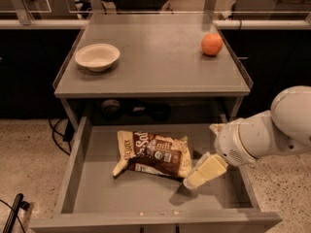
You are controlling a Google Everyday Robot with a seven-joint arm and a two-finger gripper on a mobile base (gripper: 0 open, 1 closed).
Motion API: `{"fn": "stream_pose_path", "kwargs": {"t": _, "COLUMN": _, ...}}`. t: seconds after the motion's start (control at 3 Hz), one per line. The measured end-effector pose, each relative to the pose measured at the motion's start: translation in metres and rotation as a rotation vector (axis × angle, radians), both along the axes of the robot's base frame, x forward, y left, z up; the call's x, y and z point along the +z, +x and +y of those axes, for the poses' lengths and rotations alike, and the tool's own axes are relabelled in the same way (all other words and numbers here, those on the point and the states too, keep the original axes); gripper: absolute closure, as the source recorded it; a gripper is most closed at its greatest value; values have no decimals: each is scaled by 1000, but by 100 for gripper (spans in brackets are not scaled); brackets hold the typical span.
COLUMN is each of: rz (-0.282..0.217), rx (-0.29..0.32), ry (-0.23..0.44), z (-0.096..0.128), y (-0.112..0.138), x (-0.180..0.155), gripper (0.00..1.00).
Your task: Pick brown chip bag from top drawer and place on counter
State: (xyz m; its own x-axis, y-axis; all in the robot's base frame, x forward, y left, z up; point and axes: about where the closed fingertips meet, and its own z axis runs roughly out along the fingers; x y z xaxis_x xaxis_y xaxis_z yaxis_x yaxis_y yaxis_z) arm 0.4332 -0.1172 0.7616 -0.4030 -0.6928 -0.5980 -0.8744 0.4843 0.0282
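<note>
Top drawer [121, 195] is pulled fully out. The brown chip bag [153, 154] lies flat on its floor, left of centre and slightly askew, with its lettering facing up. The bag is not lifted and nothing grips it.

The gripper [194, 178] is inside the drawer, low over the floor at the bag's lower right corner, and angled down and to the left from the white arm [262, 135]. It sits just beside the bag's edge. We cannot confirm contact, but the gripper is open.

On the counter [160, 67] above there is a white bowl [97, 56] at the left and an orange [212, 43] at the back right. The wide middle strip between them is bare.

Step in hand, as we judge it: the approach to the grasp. The pick has not been made.

The next move calls for:
- Moving the gripper left over the bag and closing on a crinkled edge or the raised middle.
- Lifting high enough to pass the counter's front edge, which overhangs the back of the drawer.

Risk: the bag is thin and slippery, so a shallow pinch may slide off it.
</note>
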Motion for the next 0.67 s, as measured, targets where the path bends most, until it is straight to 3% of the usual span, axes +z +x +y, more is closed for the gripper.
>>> {"fn": "stream_pose_path", "kwargs": {"t": 0.33, "rz": -95, "rx": -23, "ry": 17, "z": 34, "y": 39, "x": -14, "gripper": 0}}
{"fn": "stream_pose_path", "kwargs": {"t": 0.67, "rz": -95, "rx": -24, "ry": 17, "z": 34, "y": 39, "x": -14, "gripper": 0}}
